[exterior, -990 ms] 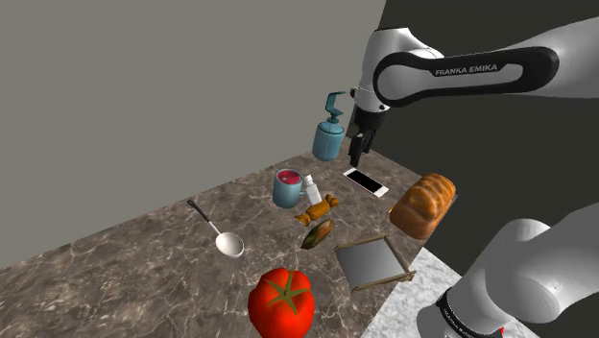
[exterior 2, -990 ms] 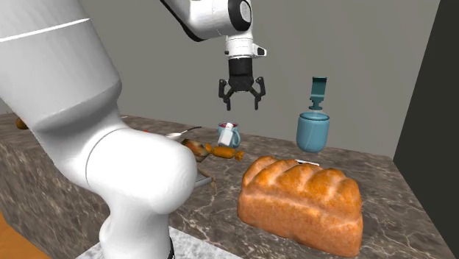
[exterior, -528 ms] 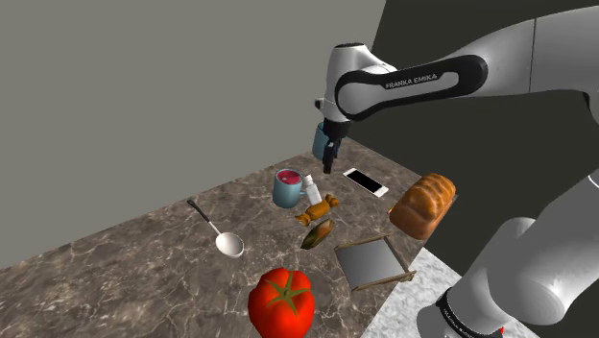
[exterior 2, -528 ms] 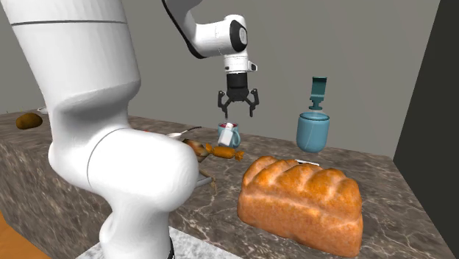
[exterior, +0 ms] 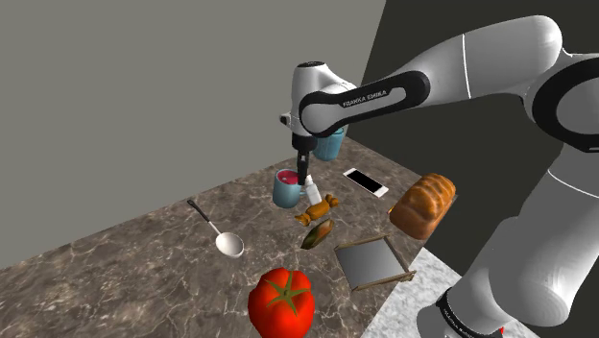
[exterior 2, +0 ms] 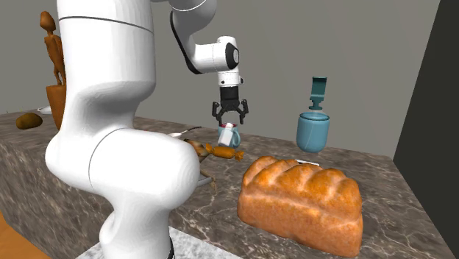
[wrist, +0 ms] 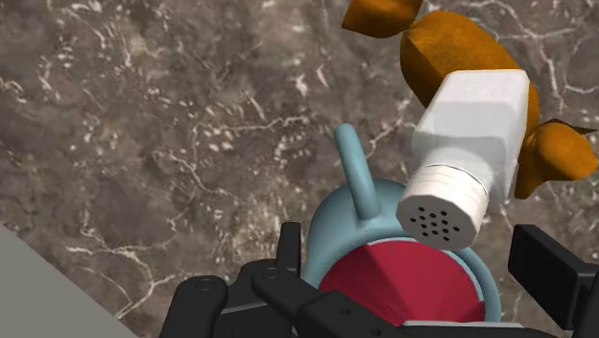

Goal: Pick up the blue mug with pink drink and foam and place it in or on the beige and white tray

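While the gripper (exterior 2: 230,118) hangs with fingers spread wide above the blue mug (exterior: 286,189), which stands on the marble counter (exterior: 144,259) just beside a white shaker (wrist: 466,158), the descent should straddle the rim, clear of the shaker, before closing; the tray (exterior: 372,262) lies near.

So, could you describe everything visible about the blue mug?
The mug is teal-blue, with one curved handle and reddish-pink drink inside. It stands upright on the marbled counter, close beside a white shaker. The open gripper hangs just above it, fingers either side, not gripping.
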